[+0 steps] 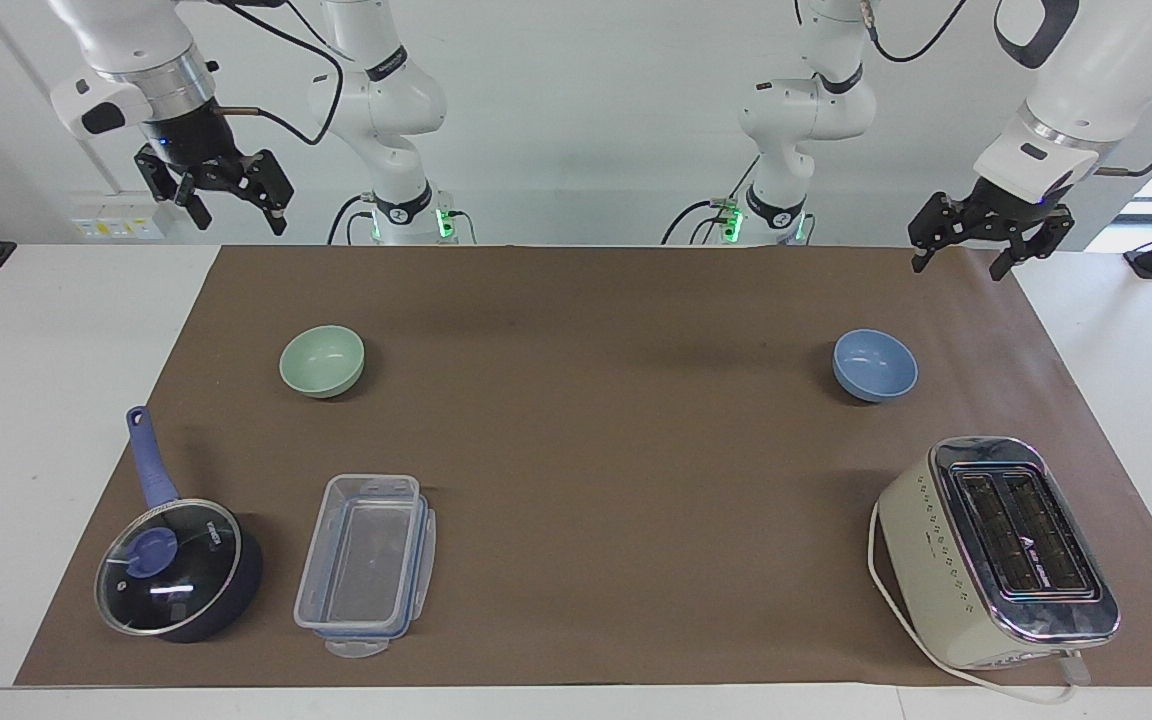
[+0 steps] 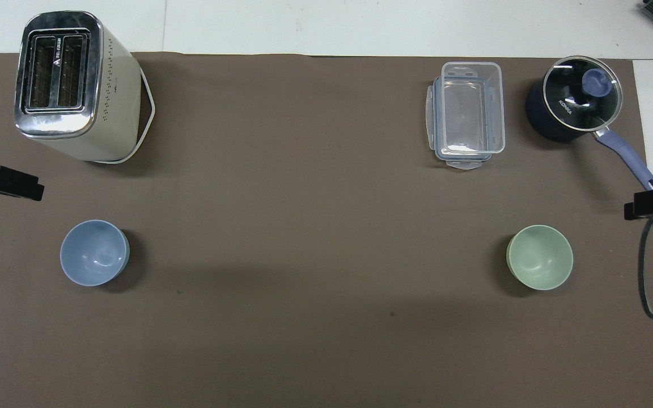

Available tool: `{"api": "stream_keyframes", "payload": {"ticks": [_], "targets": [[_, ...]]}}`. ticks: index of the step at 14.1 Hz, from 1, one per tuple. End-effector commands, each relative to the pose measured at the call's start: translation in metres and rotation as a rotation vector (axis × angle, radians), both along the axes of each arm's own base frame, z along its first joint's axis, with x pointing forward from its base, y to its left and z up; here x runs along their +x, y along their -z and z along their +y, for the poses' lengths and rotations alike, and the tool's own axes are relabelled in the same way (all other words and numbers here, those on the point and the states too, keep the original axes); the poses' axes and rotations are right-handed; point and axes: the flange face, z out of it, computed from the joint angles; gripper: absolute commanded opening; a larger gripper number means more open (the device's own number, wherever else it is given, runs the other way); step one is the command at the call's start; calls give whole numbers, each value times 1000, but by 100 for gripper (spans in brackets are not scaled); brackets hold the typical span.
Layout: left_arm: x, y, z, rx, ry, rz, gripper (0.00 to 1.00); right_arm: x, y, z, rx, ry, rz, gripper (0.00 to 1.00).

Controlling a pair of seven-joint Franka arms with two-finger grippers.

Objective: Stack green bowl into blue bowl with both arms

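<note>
The pale green bowl (image 1: 322, 361) (image 2: 539, 257) stands upright and empty on the brown mat toward the right arm's end. The blue bowl (image 1: 874, 365) (image 2: 94, 253) stands upright and empty toward the left arm's end, a wide stretch of mat between the two. My right gripper (image 1: 241, 218) hangs open in the air over the mat's corner by the green bowl, holding nothing. My left gripper (image 1: 961, 265) hangs open over the mat's corner by the blue bowl, also holding nothing. Neither gripper touches a bowl.
A cream toaster (image 1: 996, 550) (image 2: 71, 85) with its cord stands farther from the robots than the blue bowl. A dark blue lidded saucepan (image 1: 176, 570) (image 2: 576, 99) and a clear plastic container (image 1: 366, 565) (image 2: 468, 113) sit farther out than the green bowl.
</note>
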Motion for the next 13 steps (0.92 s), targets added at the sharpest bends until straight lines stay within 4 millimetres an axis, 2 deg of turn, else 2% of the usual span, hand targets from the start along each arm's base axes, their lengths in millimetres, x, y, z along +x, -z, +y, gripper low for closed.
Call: {"api": "stream_keyframes", "payload": {"ticks": [1, 13], "targets": [[-8, -2, 3, -10, -12, 8, 100, -7, 0, -6, -12, -8, -2, 100], [-6, -3, 1, -11, -10, -4, 100, -7, 0, -6, -12, -7, -2, 100]]}}
